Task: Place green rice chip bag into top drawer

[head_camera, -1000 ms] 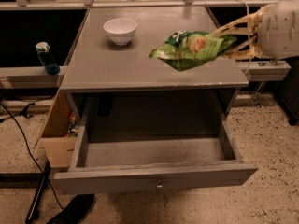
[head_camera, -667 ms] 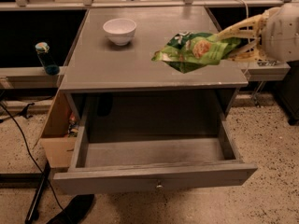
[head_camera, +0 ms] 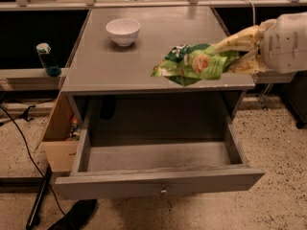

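Green rice chip bag point(head_camera: 192, 63) is clamped at its right end by the tool point(head_camera: 225, 56). The bag's body is extended to the left of the tool. It is held over the front-right part of the tabletop point(head_camera: 158, 37), with its lower edge seen against the tabletop's front lip. It is clear of the tabletop.

The tool is closed on the bag, one tan finger seen above the bag end and one below. The arm is brought in from the right well above the tabletop, with the fingers pointed left and the white wrist housing point(head_camera: 285, 44) cut off by the frame edge.

The top drawer point(head_camera: 158, 182) is pulled fully open, below and left of the tool. A white bowl point(head_camera: 123, 31) is seen far left of the tool, toward the tabletop's back.

A round tan rice-cake picture is shown on the bag; the lettering cannot be read.
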